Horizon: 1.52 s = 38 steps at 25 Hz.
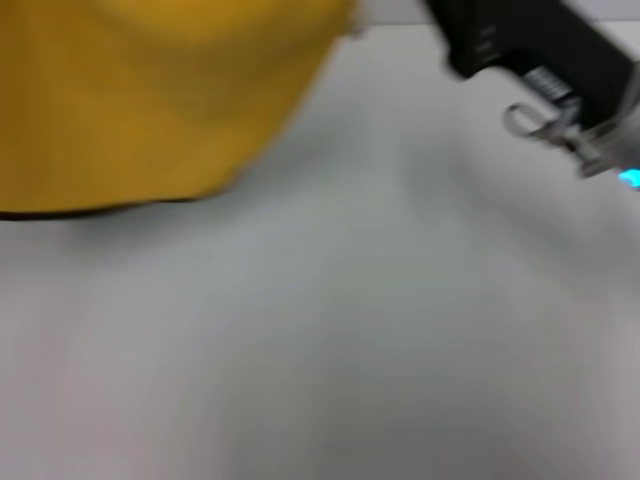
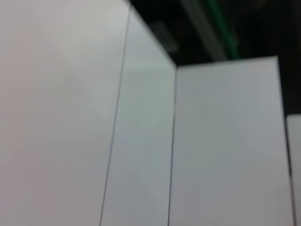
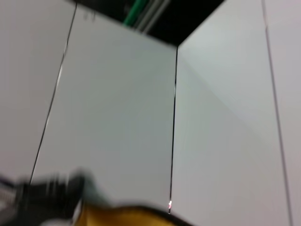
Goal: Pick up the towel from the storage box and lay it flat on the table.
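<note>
The towel (image 1: 150, 95) fills the upper left of the head view, yellow side showing. It is raised above the table (image 1: 330, 340), with its black trimmed edge along the bottom. Its yellow cloth also shows in the right wrist view (image 3: 127, 216), with a dark blurred shape (image 3: 47, 193) right beside it that looks like a gripper. My left gripper is outside the head view. My right arm's dark body (image 1: 530, 50) with metal fittings is at the upper right, apart from the towel. The storage box is out of view.
The white tabletop spreads below the towel. In the wrist views there are white wall panels with thin seams (image 2: 171, 150), ending at a dark upper edge (image 3: 178, 23).
</note>
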Each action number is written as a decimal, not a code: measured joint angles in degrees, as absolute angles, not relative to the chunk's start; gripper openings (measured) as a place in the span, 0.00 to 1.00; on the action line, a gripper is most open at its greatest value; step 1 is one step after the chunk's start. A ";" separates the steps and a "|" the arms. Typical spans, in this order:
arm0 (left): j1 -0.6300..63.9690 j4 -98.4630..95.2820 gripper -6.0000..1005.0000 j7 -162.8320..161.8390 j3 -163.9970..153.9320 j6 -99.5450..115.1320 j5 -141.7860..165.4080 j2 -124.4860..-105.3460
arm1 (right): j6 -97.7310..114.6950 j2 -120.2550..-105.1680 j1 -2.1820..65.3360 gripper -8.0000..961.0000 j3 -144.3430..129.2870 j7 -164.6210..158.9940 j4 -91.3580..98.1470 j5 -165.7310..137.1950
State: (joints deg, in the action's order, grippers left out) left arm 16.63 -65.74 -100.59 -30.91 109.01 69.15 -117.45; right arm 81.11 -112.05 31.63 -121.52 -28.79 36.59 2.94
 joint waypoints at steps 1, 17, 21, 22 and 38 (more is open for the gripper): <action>16.58 -65.73 0.02 -100.58 -30.82 108.95 70.46 -117.56 | 81.16 -111.43 30.37 0.01 -117.79 -30.77 38.57 -0.94; 21.00 -57.97 0.02 -98.82 -30.84 103.03 77.54 -118.28 | 76.67 -115.69 25.38 0.01 -83.19 -54.57 54.78 -47.21; 21.45 -57.48 0.02 -98.15 -30.97 102.03 77.70 -118.30 | 76.38 -115.24 25.73 0.01 -81.21 -55.36 54.97 -47.82; 21.15 -57.24 0.02 -98.15 -31.07 102.76 77.74 -118.28 | 76.92 -115.17 25.10 0.01 -81.40 -56.02 55.16 -48.20; 4.13 -52.69 0.02 -101.77 -46.92 116.42 64.56 -113.11 | 87.34 -115.47 0.75 0.01 -84.14 -76.73 80.17 -54.30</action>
